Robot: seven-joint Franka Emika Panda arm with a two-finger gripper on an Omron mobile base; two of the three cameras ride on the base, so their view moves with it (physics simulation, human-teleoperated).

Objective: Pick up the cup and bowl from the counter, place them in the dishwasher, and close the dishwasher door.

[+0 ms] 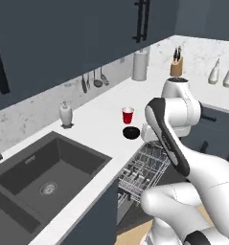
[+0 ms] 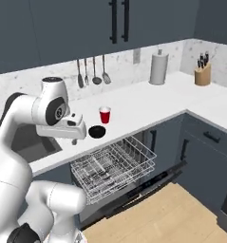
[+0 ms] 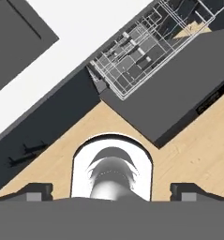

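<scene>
Cup (image 2: 104,115), bowl (image 2: 97,131) beside open pincer (image 2: 75,141)

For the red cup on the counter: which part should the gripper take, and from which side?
Probably from above, jaws straddling the rim of the cup. It stands upright, mouth up and widest at the top, so its walls give the open gripper parallel faces. The bowl sits close on its front-left, so avoid a low approach from there.

Red cup (image 2: 104,115) upright on counter (image 2: 148,102), black bowl (image 2: 97,132) just beside it toward the counter edge, apart. Dishwasher door (image 2: 148,185) dropped open, white wire rack (image 2: 112,167) pulled out, nothing in it. Gripper (image 2: 75,141) points down over the floor in front of the counter, left of bowl, fingers hard to make out
</scene>
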